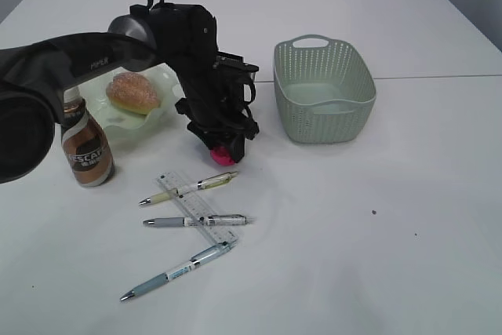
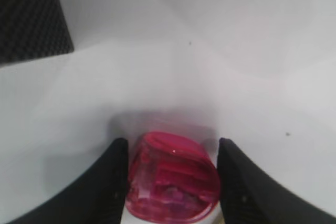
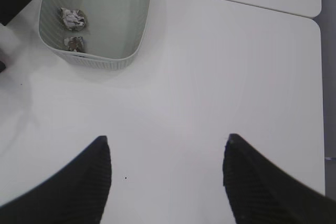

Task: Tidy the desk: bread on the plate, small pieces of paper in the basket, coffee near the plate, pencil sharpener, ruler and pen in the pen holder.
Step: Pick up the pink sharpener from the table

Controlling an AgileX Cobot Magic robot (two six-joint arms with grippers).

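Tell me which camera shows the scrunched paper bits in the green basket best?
The right wrist view: it looks down into the basket, showing two paper pieces on its floor. The exterior view sees only the basket's walls; the left wrist view misses it entirely.

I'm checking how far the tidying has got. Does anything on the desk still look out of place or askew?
Yes. Three pens and the ruler lie scattered and crossed on the desk, not in any holder. The bread sits on the plate, and two paper scraps lie in the basket.
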